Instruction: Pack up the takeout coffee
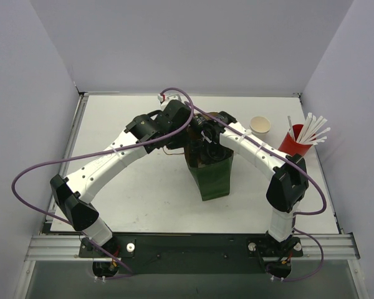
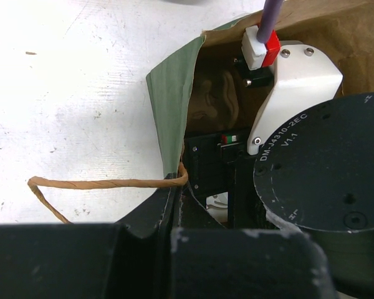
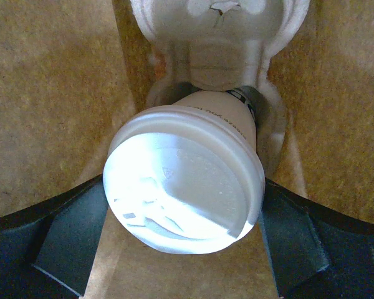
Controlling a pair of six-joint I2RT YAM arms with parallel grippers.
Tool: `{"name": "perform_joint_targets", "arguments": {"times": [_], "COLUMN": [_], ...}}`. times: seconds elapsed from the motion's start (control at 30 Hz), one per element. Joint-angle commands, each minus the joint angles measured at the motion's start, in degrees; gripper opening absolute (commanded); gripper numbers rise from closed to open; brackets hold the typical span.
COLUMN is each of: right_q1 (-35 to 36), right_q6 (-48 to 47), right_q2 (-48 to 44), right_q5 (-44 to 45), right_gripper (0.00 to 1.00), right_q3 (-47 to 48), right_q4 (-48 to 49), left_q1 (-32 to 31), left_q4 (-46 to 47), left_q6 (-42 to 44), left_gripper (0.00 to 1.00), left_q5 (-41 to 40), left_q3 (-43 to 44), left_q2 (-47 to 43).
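Note:
A green paper bag [image 1: 210, 174] with brown insides stands open at the table's middle. My right gripper [image 1: 206, 144] reaches down into it. In the right wrist view it [image 3: 184, 193] is shut on a white coffee cup with a white lid [image 3: 187, 187], its fingers [image 3: 68, 243] touching both sides of the lid. The cup's foot sits in a pocket of the pulp cup carrier [image 3: 218, 37] at the bag's bottom. My left gripper [image 2: 174, 202] is shut on the bag's green rim [image 2: 171, 106] beside its twisted paper handle [image 2: 106, 184]. A second, open white cup [image 1: 260, 126] stands right of the bag.
A red cup of white straws [image 1: 296, 144] stands at the right, close to the open cup. The right arm's wrist [image 2: 318, 168] fills the bag's mouth beside my left gripper. White walls enclose the table on three sides.

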Motion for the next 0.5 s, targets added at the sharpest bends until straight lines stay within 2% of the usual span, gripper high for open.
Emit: {"name": "perform_joint_targets", "arguments": {"times": [0.0,0.47], "right_q1": [0.45,1.95], "right_q6": [0.45,2.12], "right_q2": [-1.92,-2.00], "right_q5": [1.80,1.89], "right_gripper": [0.89,0.89], "right_q3": [2.61,6.03], "right_q4": [-1.98,-2.42], "left_q1": [-0.59,-0.51], "left_q4": [-1.87,-1.61], "left_q6": [1.26,1.44], "left_gripper": [0.00,0.00], "left_q5": [0.93,1.02], "left_q3": [2.26,2.44], "left_q2": [0.35,0.70]}}
